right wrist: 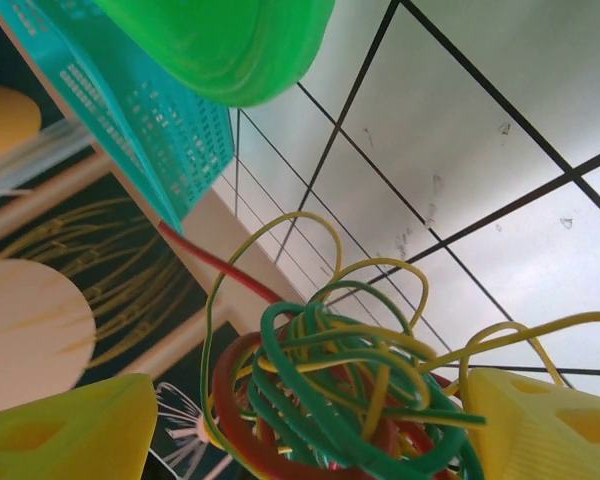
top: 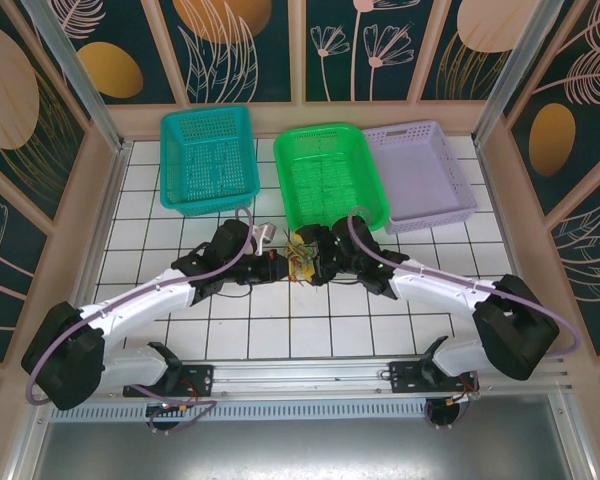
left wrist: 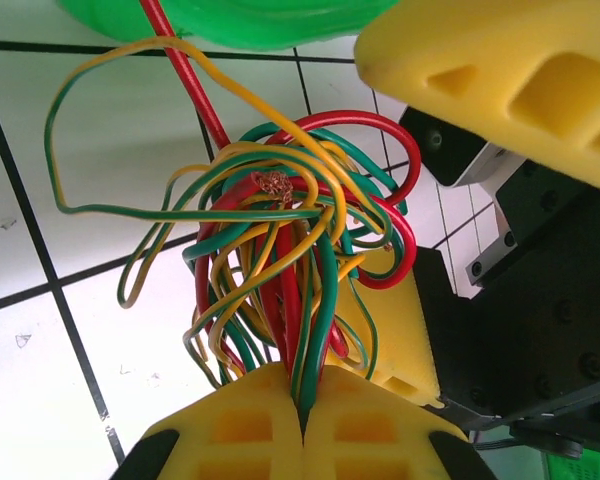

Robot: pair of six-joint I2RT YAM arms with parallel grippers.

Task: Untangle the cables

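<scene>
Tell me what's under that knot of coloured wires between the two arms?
The white tiled table with black grid lines shows beneath the cables, with the rim of the green basket just beyond. The spot straight below the dense middle is covered by wires.

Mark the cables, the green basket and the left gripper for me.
cables (left wrist: 280, 215), left wrist view, dense middle of the tangle.
green basket (top: 318, 131), top external view, far rim.
left gripper (left wrist: 302, 385), left wrist view, seam between its yellow fingertips, shut on the cables.
</scene>
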